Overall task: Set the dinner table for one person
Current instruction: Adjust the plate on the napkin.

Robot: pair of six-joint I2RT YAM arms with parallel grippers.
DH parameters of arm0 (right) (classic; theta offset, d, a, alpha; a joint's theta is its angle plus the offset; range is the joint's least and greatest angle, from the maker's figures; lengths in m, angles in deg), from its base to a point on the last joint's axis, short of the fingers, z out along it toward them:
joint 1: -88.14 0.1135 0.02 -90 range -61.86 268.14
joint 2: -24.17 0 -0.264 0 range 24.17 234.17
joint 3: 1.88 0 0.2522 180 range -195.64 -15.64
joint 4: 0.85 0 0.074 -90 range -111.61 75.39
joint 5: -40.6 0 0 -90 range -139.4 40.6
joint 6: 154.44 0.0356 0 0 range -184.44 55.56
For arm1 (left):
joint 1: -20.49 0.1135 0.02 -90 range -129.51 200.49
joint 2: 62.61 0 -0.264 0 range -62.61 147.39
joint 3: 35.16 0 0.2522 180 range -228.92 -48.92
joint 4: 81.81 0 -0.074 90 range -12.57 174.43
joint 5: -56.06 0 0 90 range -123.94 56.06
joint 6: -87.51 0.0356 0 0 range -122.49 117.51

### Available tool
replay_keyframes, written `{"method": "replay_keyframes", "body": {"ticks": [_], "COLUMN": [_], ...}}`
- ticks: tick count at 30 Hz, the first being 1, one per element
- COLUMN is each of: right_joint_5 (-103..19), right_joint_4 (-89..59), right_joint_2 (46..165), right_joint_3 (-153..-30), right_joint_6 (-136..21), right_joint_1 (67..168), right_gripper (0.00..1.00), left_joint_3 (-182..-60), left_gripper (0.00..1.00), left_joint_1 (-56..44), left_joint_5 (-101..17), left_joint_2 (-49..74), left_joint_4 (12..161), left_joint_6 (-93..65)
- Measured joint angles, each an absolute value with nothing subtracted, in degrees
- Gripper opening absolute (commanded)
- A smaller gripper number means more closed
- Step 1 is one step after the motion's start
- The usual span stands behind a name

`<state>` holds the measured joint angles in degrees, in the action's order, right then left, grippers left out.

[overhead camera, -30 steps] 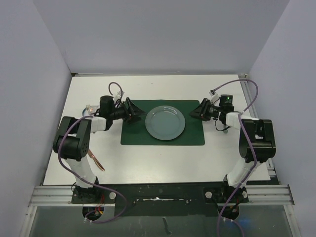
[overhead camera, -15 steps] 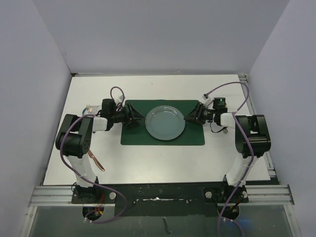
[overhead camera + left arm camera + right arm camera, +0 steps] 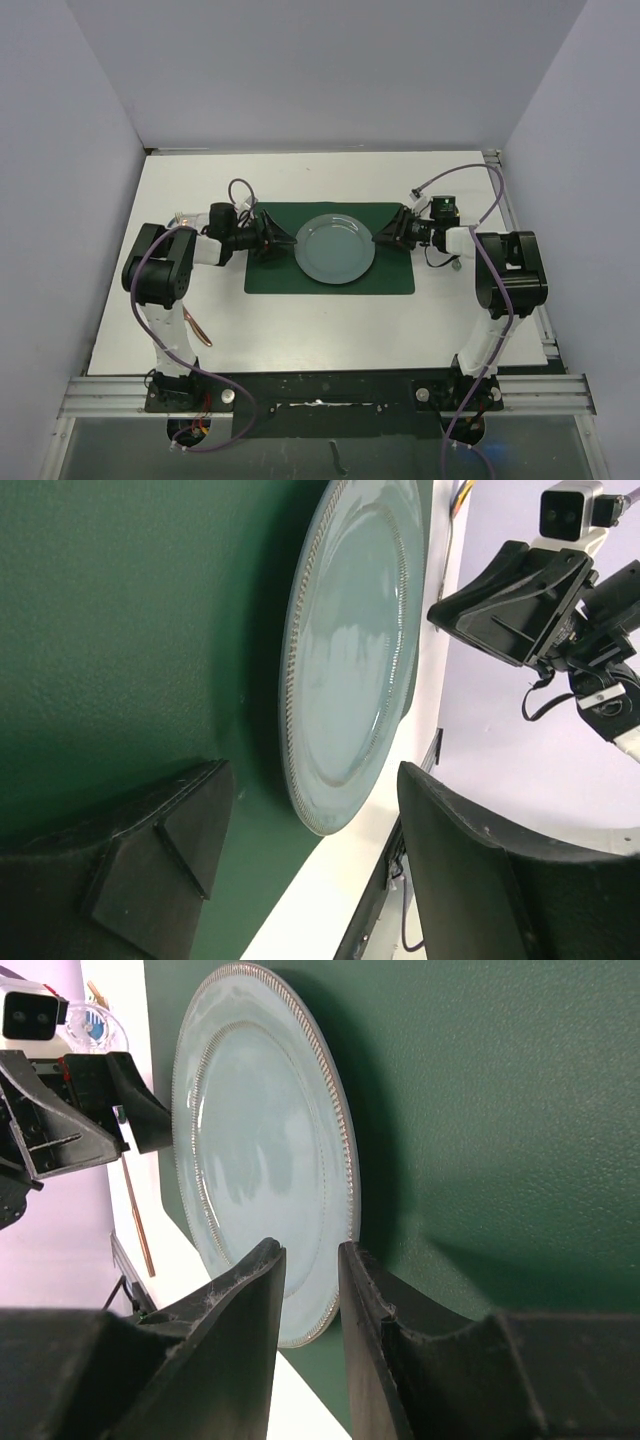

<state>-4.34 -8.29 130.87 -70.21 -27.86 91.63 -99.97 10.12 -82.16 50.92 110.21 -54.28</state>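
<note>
Left gripper [image 3: 270, 240]: fingers wide apart, nothing between them, low over the left part of the green placemat [image 3: 390, 275], tips just beside the plate's left rim. We can't tell if they touch it.

Right gripper [image 3: 383, 235]: fingers only a narrow gap apart, tips at the plate's right rim, which shows through the gap. We see no clamp on it.

The blue-grey plate [image 3: 335, 248] lies flat in the middle of the placemat, between the two grippers.

The placemat sits about midway between the left and right edges of the dinner table [image 3: 300, 330], the white tabletop.

A copper-coloured utensil [image 3: 198, 327] lies on the tabletop near its left edge, beside the left arm.
</note>
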Motion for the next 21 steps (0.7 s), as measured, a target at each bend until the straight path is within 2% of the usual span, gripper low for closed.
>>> {"method": "replay_keyframes", "body": {"ticks": [21], "right_joint_5": [-7.36], "right_joint_4": [-11.52], "right_joint_2": [134.63], "right_joint_3": [-72.22], "right_joint_6": [-30.25], "right_joint_1": [92.74], "right_gripper": [0.3], "left_joint_3": [-102.13], "left_gripper": [0.63], "left_joint_1": [10.09], "left_joint_5": [-84.04], "left_joint_2": [53.74], "left_joint_4": [113.45], "left_joint_6": [-55.92]}}
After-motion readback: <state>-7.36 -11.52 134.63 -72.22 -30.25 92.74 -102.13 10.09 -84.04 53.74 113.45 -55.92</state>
